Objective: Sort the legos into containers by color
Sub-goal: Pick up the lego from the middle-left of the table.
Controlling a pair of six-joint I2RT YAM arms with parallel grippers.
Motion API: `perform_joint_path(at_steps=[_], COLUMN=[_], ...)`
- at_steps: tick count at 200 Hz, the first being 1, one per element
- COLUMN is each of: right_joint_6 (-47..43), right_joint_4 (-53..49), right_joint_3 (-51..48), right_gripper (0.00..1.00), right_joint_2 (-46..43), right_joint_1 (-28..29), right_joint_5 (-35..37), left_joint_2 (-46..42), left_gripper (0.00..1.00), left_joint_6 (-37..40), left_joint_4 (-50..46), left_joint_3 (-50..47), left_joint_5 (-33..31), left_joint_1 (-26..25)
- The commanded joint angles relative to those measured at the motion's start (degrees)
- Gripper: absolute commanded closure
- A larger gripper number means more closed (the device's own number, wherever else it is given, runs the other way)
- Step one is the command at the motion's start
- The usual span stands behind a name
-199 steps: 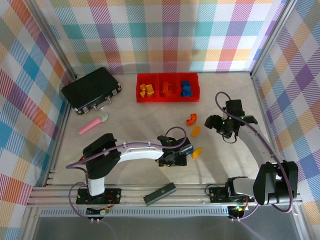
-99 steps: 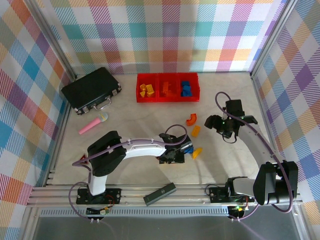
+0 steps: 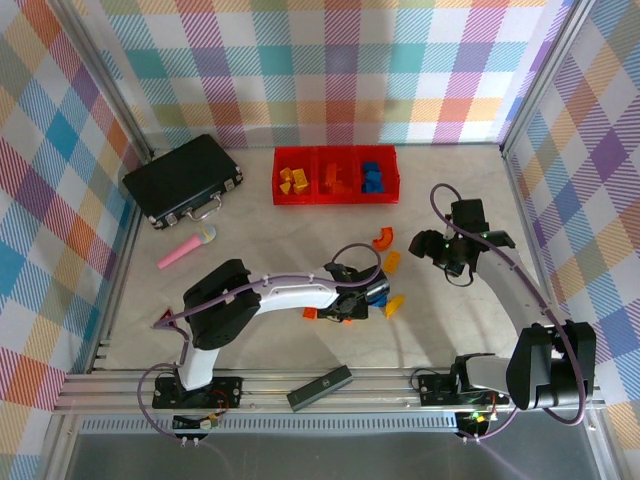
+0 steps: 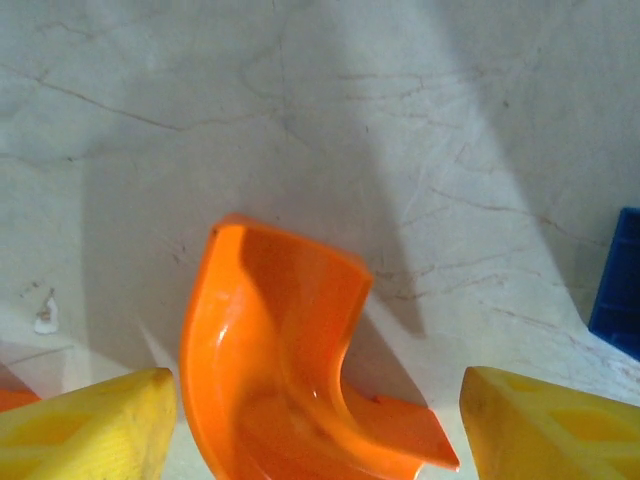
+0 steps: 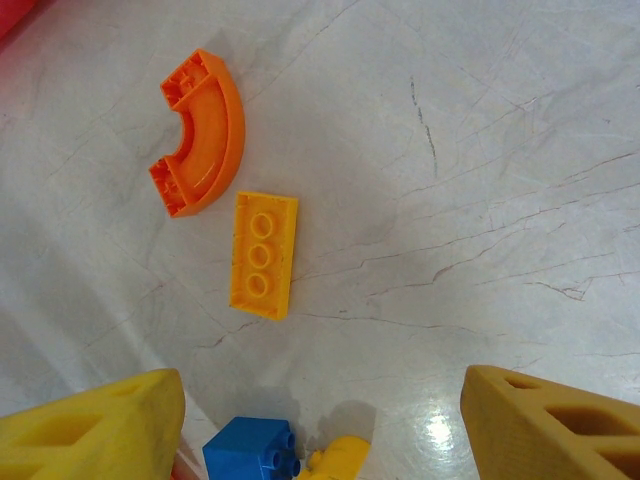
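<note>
Red containers, three joined in a row, sit at the far middle of the surface in your overhead view. Yellow bricks lie in the left one, orange bricks in the middle and blue bricks in the right. Nearer you, loose on the surface, lie an orange curved brick, a flat orange brick, a blue brick, a yellow wedge and a small orange brick. Your left arm reaches across to the blue brick. Your right arm ends just right of the flat orange one.

On your left wrist camera, the left fingers stand either side of an orange scooped brick. They do not press it.

On your right wrist camera, the right fingers are spread wide and carry nothing. Below them on the surface lie the orange curved brick, the flat orange brick and the blue brick.
</note>
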Motion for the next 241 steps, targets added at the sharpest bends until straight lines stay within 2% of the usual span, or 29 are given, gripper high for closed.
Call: perform_joint_path(at_steps=[1, 28, 64, 124, 182, 204, 241], right_joint_6=[-1.0, -0.9, -0.9, -0.9, -1.0, -1.1, -1.1], right_joint_4=[0.0, 0.1, 0.0, 0.2, -0.2, -0.3, -0.4], right_joint_3=[0.8, 0.8, 0.5, 0.0, -0.2, -0.1, 0.0], right_gripper=[0.27, 0.27, 0.27, 0.27, 0.27, 0.27, 0.27], right_joint_2=[0.5, 0.6, 0.5, 0.8, 0.2, -0.1, -0.4], right_joint_1=[-0.2, -0.2, -0.2, -0.2, -0.2, -0.2, -0.2], right_joint_5=[-1.0, -1.3, -1.0, -1.0, -0.8, -0.6, -0.9], left_joint_2=[0.9, 1.9, 2.7, 1.7, -0.6, -2.2, -4.2], left_gripper=[0.24, 0.27, 0.41, 0.56, 0.60, 0.60, 0.61], left_joint_6=[0.5, 0.3, -0.4, 0.9, 4.0, 6.2, 13.5], left_joint_4=[-2.4, -1.7, -0.3, -0.6, -2.2, -3.2, -4.8], left_joint_3=[1.5, 1.5, 0.0, 0.2, 1.8, 2.8, 8.4], left_joint_5=[-2.3, -1.2, 0.4, -1.2, -5.7, -7.6, -11.3], left_joint_1=[1.0, 1.2, 1.2, 1.2, 1.8, 3.9, 11.5])
